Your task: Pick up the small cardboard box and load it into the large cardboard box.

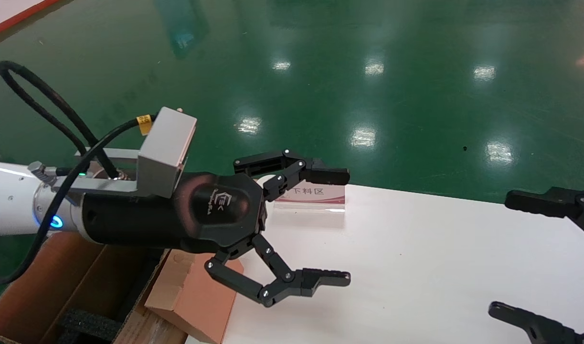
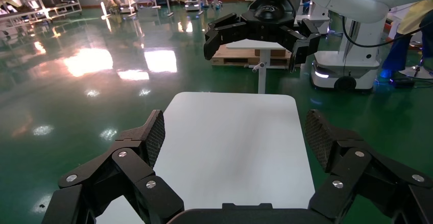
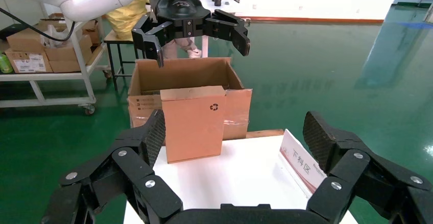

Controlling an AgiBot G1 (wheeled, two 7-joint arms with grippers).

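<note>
The small cardboard box [image 3: 193,122] stands upright at the white table's left edge, its recycling symbol showing; in the head view the small cardboard box [image 1: 196,296] lies partly under my left arm. Right behind it is the large cardboard box [image 3: 184,73], open at the top, and the head view shows the large cardboard box [image 1: 48,286] with dark foam inside. My left gripper [image 1: 343,227] hovers open above the small box, holding nothing and pointing across the table. Open too, my right gripper [image 1: 502,253] is at the table's right side, facing the small box [image 3: 232,132].
A slanted acrylic sign [image 1: 311,196] with red-edged lettering stands at the far edge of the white table [image 1: 416,267]. Green floor surrounds the table. A trolley with boxes [image 3: 35,55] stands beyond the carton.
</note>
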